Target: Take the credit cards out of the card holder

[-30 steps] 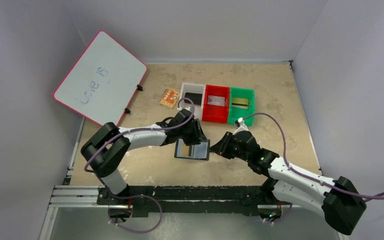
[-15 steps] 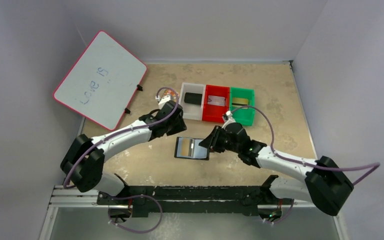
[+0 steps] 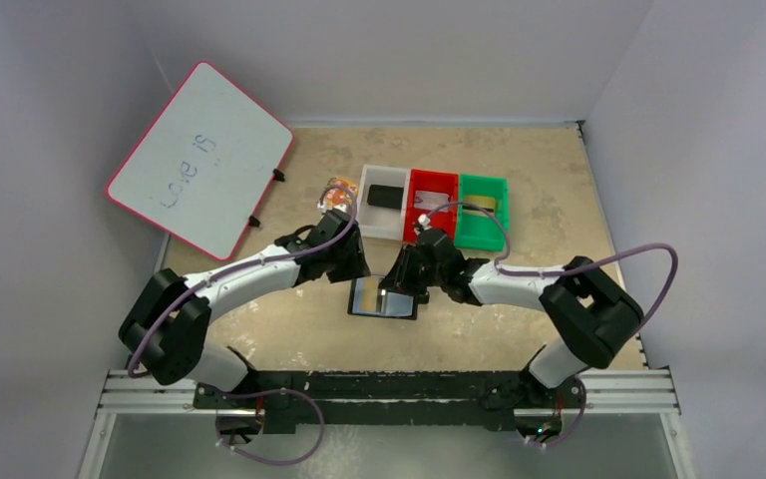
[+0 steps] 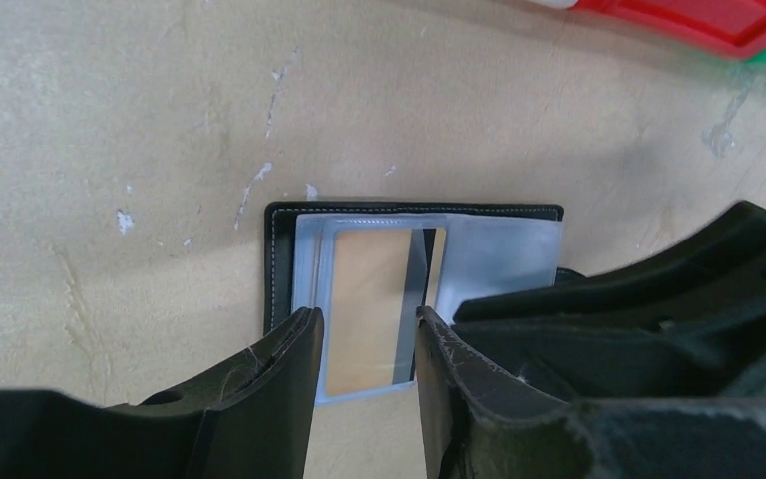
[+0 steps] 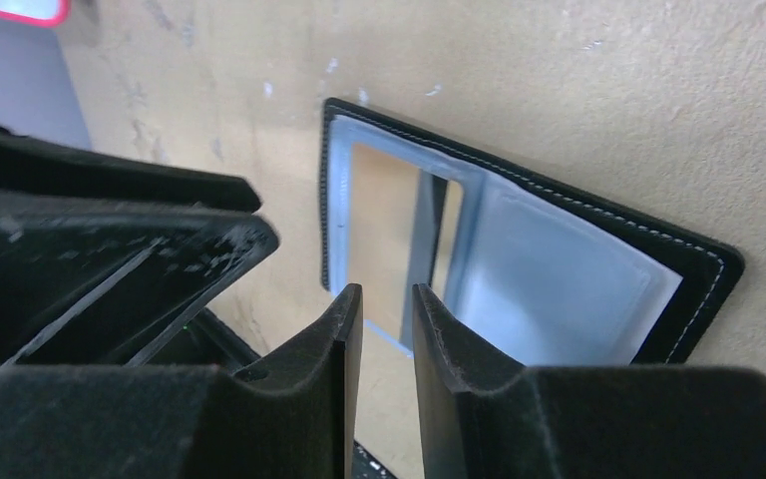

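Note:
The card holder (image 3: 371, 299) lies open on the table, a black wallet with pale blue-grey inner faces (image 4: 499, 254) (image 5: 559, 289). A gold-tan rectangle (image 4: 364, 299) (image 5: 384, 225) shows in its clear left sleeve; I cannot tell whether it is a card. A silver-grey credit card (image 3: 433, 201) lies in the red bin and a gold-tan one (image 3: 479, 206) in the green bin. My left gripper (image 3: 357, 267) (image 4: 366, 314) hovers open over the wallet's left half. Beside it, my right gripper (image 3: 399, 282) (image 5: 387, 289) has its jaws slightly apart with nothing between them.
Behind the wallet stand a white bin (image 3: 368, 205) with a black block (image 3: 387, 196), a red bin (image 3: 427, 235) and a green bin (image 3: 481, 236). An orange patterned square (image 3: 337, 192) lies left of them. A pink-rimmed whiteboard (image 3: 199, 158) leans at the far left.
My right arm has swung left until its gripper is over the wallet. My left gripper pulled back from the wallet, then came partly down toward it again.

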Available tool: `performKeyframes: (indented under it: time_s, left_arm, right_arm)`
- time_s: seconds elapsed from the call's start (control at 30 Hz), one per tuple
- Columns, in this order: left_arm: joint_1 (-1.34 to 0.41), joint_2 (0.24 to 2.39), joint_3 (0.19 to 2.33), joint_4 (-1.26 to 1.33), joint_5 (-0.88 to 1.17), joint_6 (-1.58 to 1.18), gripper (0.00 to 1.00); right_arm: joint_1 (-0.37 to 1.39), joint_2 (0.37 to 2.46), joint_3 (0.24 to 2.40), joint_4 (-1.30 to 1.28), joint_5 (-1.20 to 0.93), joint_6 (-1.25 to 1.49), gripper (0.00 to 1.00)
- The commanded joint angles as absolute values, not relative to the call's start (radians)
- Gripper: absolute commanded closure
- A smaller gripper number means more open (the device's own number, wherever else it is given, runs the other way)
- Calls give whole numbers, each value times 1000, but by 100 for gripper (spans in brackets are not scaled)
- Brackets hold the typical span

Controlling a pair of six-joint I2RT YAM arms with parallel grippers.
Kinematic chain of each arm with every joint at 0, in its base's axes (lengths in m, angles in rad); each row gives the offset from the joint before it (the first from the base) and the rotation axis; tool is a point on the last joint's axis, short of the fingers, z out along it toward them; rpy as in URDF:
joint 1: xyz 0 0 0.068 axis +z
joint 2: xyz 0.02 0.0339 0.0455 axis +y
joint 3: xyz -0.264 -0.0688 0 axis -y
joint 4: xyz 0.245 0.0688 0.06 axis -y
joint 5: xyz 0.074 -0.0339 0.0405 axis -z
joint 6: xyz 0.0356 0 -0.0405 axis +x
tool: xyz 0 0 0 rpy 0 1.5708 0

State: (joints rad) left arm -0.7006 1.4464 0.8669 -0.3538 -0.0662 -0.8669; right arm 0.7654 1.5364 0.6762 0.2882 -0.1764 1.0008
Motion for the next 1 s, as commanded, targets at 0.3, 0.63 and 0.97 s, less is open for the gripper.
performKeyframes:
  time_s: [0.3, 0.63, 0.97]
  left_arm:
    - [-706, 1489, 860, -320, 52, -780, 59]
    - [-731, 1517, 858, -315, 94, -771, 59]
    - [-762, 1559, 885, -399, -4, -776, 60]
  right_arm:
    - [762, 1630, 721, 278, -213, 968, 73]
    - [762, 1645, 680, 326, -215, 1005, 75]
    - [762, 1654, 637, 382, -214, 1057, 78]
